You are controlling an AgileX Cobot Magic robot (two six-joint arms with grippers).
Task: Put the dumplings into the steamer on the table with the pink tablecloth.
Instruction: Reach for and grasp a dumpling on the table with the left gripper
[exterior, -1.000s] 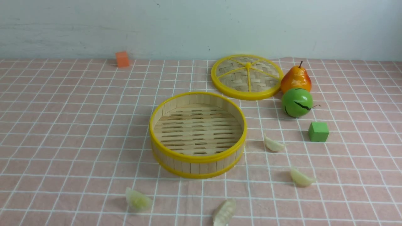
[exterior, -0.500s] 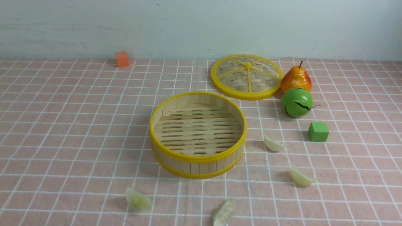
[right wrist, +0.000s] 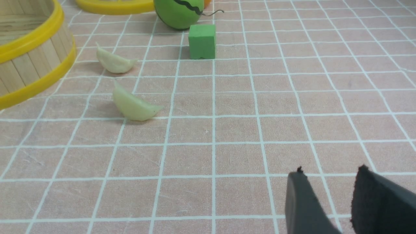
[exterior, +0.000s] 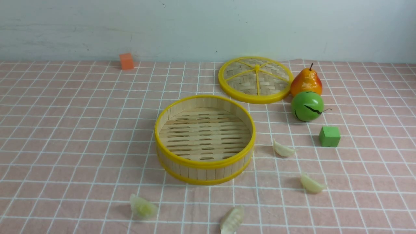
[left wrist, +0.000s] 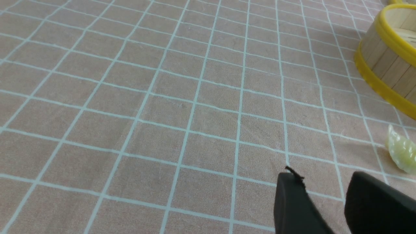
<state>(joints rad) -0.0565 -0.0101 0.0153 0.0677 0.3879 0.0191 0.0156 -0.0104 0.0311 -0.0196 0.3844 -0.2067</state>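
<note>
The round bamboo steamer (exterior: 204, 164) stands empty mid-table on the pink tablecloth (exterior: 65, 130). Several pale dumplings lie around it: one (exterior: 142, 206) at its front left, one (exterior: 232, 220) at the front edge, and two to its right (exterior: 283, 149) (exterior: 312, 184). Neither arm shows in the front view. My left gripper (left wrist: 325, 177) hangs open over bare cloth, short of a greenish dumpling (left wrist: 401, 152) and the steamer (left wrist: 386, 58). My right gripper (right wrist: 330, 170) is open too, well back from two dumplings (right wrist: 135, 105) (right wrist: 113, 61).
The woven yellow-rimmed lid (exterior: 255, 79) lies flat behind the steamer on the right. Beside it stand an orange pear (exterior: 306, 81) and a green ball (exterior: 307, 106). A green cube (exterior: 329, 136) sits nearer me. An orange cube (exterior: 126, 61) rests by the wall.
</note>
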